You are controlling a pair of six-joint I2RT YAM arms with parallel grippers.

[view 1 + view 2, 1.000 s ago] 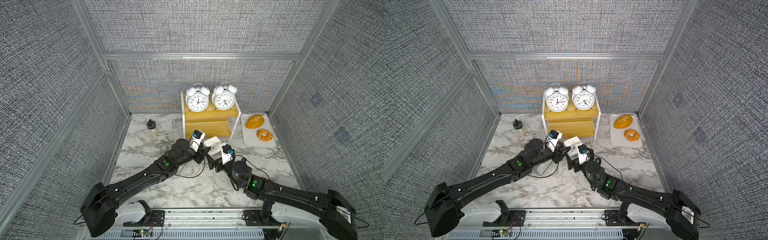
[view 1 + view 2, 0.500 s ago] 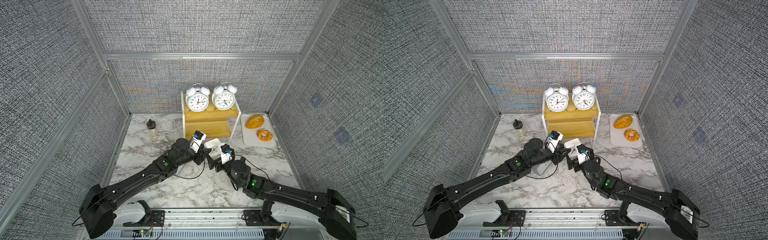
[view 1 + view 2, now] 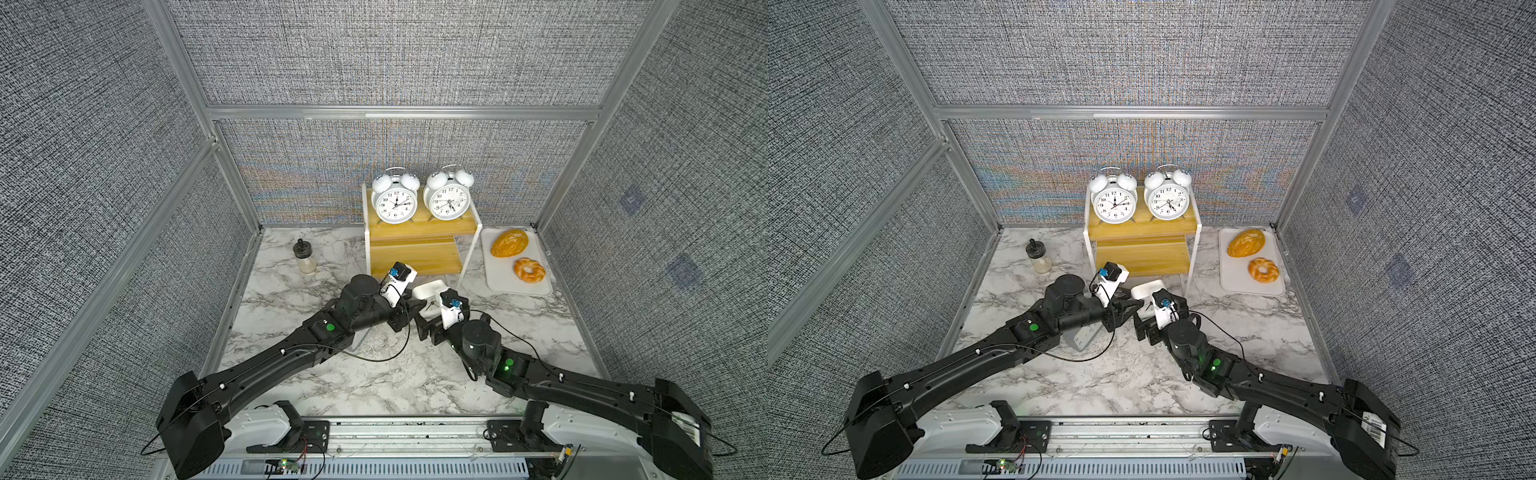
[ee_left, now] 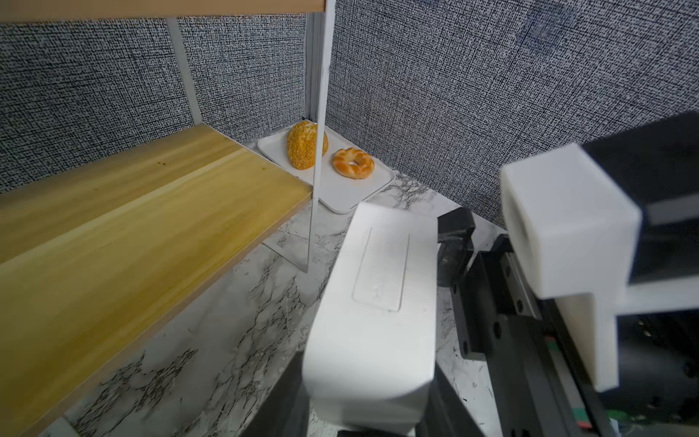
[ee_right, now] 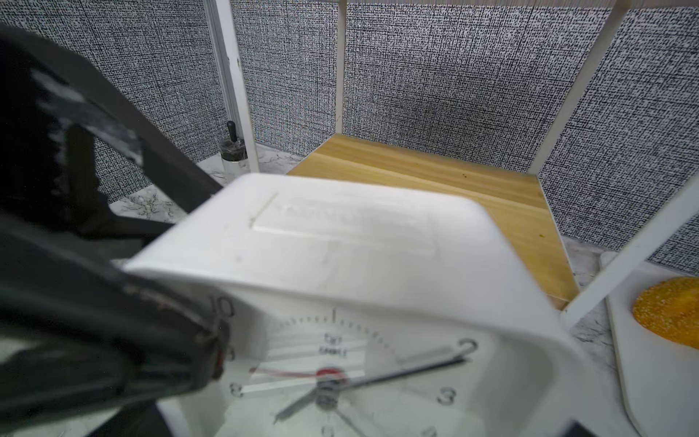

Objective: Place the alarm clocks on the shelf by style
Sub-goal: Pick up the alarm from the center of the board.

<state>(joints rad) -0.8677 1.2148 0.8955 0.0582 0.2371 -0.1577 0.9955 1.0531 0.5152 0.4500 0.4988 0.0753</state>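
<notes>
We hold both arms stretched forward and angled inward with the wrists low and close together, our left gripper (image 3: pixel 415 306) pinching the small white clock (image 3: pixel 430 288) between partly closed jaws and our right gripper (image 3: pixel 440 311) facing it from just beside, jaws spread wide.

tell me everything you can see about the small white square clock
The small white clock is a rounded-square, plastic-looking case with a rectangular panel on one side and a numbered dial with dark hands and a red centre. The left tool grips it just in front of the lower board of the shelf.
</notes>
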